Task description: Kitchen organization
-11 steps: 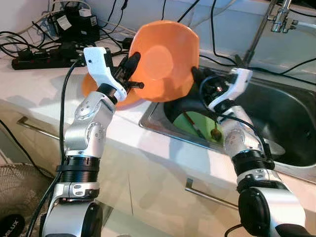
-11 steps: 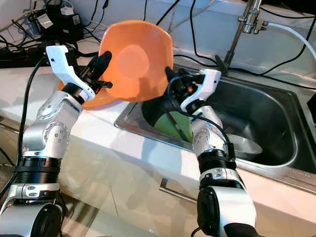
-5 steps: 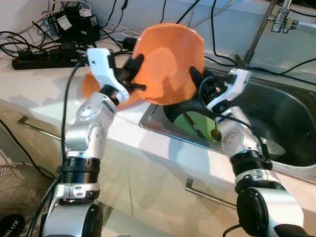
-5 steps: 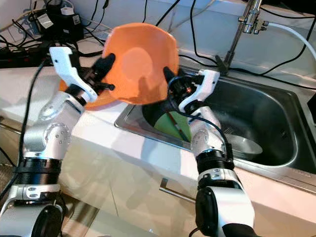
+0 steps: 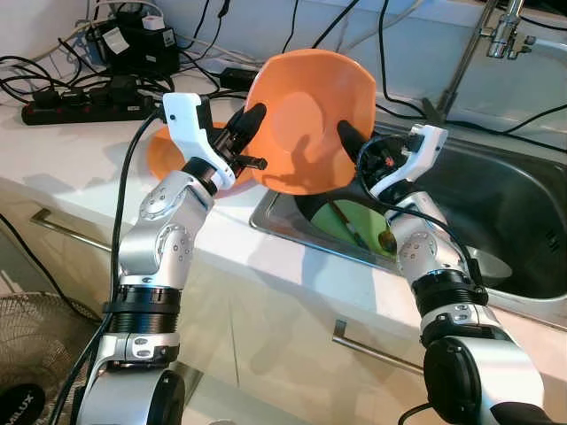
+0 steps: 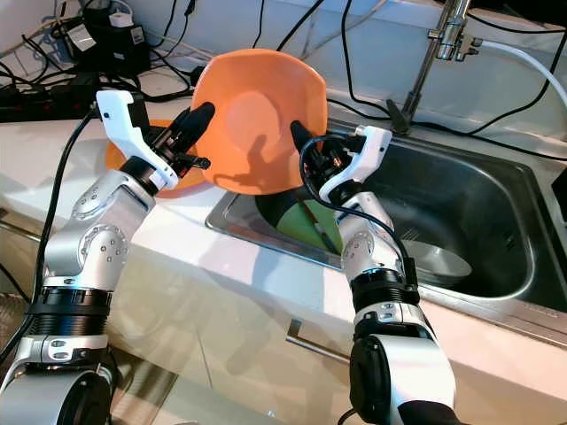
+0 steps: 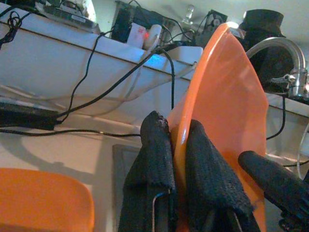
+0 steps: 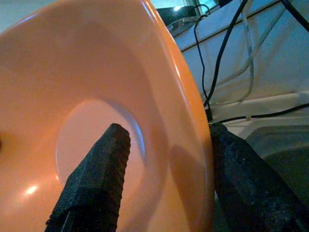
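While the orange bowl (image 5: 310,119) is held tilted above the counter (image 5: 80,150) edge and sink (image 5: 496,204), the left tool (image 5: 246,142) is clamped on its rim; the right tool (image 5: 354,146) straddles the opposite rim, contact unclear. Release is best staggered.

Item: orange plate (image 5: 306,119), glossy, shallow, rounded-square; you had it raised on edge above the counter at the sink's near-left corner, its hollow face toward the camera. The left gripper (image 5: 249,124) pinched its left rim, a finger on each face; the right gripper (image 5: 347,135) straddled the right rim. Second orange plate (image 5: 168,149): flat on the counter behind the left gripper.
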{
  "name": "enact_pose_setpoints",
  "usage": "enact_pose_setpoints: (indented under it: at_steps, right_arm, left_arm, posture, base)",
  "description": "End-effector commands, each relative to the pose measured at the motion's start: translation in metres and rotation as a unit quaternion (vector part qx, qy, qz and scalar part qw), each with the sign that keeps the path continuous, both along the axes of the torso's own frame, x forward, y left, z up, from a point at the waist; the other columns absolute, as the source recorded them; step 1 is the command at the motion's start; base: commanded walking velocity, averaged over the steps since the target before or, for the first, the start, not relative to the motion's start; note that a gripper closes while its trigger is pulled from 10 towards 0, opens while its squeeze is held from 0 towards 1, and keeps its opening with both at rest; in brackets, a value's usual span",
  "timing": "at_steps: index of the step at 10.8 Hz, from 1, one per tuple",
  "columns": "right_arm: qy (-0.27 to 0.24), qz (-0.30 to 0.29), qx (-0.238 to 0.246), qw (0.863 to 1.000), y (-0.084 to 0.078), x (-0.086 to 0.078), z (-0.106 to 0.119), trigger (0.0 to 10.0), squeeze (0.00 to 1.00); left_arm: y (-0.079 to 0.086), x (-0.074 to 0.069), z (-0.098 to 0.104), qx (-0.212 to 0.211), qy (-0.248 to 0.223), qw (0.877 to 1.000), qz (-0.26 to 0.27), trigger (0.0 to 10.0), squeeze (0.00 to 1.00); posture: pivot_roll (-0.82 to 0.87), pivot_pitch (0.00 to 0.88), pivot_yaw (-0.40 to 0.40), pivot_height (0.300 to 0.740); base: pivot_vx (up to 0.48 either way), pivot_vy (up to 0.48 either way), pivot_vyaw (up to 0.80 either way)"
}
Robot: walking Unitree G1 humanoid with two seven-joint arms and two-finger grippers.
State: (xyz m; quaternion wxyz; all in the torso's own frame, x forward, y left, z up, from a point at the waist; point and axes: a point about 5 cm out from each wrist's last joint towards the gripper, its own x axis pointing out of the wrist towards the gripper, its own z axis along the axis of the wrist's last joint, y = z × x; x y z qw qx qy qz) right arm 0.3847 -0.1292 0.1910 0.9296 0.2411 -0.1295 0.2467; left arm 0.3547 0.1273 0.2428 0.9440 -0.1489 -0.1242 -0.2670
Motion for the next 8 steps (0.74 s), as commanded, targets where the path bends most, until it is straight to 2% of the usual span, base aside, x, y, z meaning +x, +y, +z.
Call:
enact_pose_setpoints:
  at_steps: [1,3,8]
  right_arm:
    - [-0.003,0.002,0.013,1.000,-0.0027,0.0001,0.0018,0.0,0.00]
    - [-0.008,0.014,0.026,1.000,-0.0022,-0.0009,0.0037,0.0,0.00]
    - [-0.026,0.080,0.094,0.992,0.0049,-0.0072,0.0079,0.0,0.00]
  left_arm:
    - [-0.0041,-0.0041,0.0113,-0.001,-0.026,1.000,-0.015,10.0,0.00]
    - [-0.0060,-0.0047,0.0098,-0.004,-0.024,1.000,-0.018,10.0,0.00]
    - [-0.0089,-0.0064,0.0063,-0.003,-0.021,0.999,-0.032,10.0,0.00]
  posture:
    - [0.26,0.009,-0.043,0.740]
    - [0.25,0.008,-0.045,0.740]
    - [0.25,0.000,-0.043,0.740]
  base:
    - [0.000,0.000,0.00]
    - [0.000,0.000,0.00]
    - [0.000,0.000,0.00]
